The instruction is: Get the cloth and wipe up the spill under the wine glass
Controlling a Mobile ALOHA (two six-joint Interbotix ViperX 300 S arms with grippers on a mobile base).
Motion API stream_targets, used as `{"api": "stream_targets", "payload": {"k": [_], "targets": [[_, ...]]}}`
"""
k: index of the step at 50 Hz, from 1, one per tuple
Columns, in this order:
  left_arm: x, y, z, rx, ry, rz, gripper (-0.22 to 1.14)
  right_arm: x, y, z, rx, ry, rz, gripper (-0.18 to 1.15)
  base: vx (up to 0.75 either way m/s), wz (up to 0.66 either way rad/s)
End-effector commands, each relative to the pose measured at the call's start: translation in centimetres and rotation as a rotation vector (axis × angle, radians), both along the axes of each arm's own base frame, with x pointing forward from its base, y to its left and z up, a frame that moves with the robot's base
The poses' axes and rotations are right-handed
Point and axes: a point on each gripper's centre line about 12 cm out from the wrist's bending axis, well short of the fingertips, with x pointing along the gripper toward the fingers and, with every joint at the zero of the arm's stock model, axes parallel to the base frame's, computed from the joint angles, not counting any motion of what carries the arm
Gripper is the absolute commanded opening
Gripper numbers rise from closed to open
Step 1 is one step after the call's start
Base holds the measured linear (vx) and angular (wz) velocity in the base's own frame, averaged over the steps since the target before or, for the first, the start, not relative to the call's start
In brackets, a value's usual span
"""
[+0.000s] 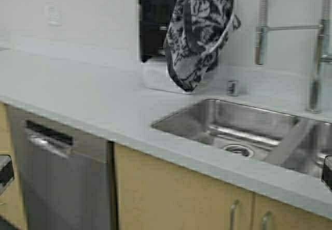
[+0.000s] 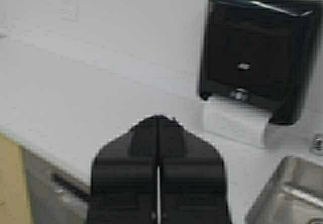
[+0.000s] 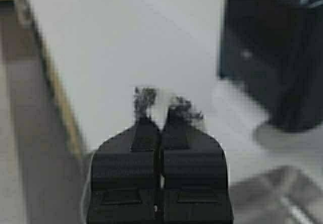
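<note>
The cloth (image 1: 199, 30) hangs in the air above the back of the counter (image 1: 93, 95), in front of the black paper towel dispenser (image 1: 155, 20) on the wall, with its lower end in front of the white paper sheet (image 1: 155, 77) that comes out of the dispenser. Its top runs out of the high view. In the right wrist view, the right gripper (image 3: 160, 128) is clenched, and tufts of the dark patterned cloth (image 3: 146, 99) stick out past its fingertips, so it is grasping the cloth. The left gripper (image 2: 158, 125) is clenched on nothing and hangs over the counter, facing the dispenser (image 2: 257, 52). To the right of the cloth lies the steel sink (image 1: 244, 134), with a tall spring faucet (image 1: 316, 48) behind it. A dishwasher (image 1: 57, 173) sits under the counter at the left, beside pale wooden cabinet doors (image 1: 176, 196). The wine glass appears in none of the views.
</note>
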Motion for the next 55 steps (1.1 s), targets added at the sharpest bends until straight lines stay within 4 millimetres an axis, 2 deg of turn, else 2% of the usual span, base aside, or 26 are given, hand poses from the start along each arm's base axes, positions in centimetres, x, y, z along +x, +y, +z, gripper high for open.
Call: {"api": "stream_targets", "payload": {"k": [1, 12, 22, 34, 46, 55], "targets": [[0.5, 0.0, 0.8, 0.008, -0.002, 0.000, 0.02, -1.4, -0.7, 0.2, 0.023, -0.041, 0.007, 0.06, -0.11, 0.39], [0.8, 0.0, 0.4, 0.016, 0.020, 0.001, 0.02, -2.5, -1.0, -0.7, 0.068, -0.114, 0.025, 0.06, -0.10, 0.40], [1.3, 0.0, 0.2, 0.030, 0.044, 0.001, 0.02, -1.9, -1.7, -0.9, 0.092, -0.141, -0.002, 0.06, -0.09, 0.42], [2.8, -0.1, 0.3, 0.041, 0.079, -0.001, 0.02, -1.3, -3.1, -0.7, 0.096, -0.150, -0.054, 0.06, -0.06, 0.40], [2.8, -0.1, 0.5, 0.033, 0.070, -0.001, 0.02, -1.3, -3.4, -1.8, 0.083, -0.131, -0.063, 0.06, 0.00, 0.36], [2.8, -0.1, 0.8, 0.028, 0.062, -0.002, 0.02, -1.3, -3.3, -1.6, 0.087, -0.137, -0.061, 0.06, 0.01, 0.35]]}}
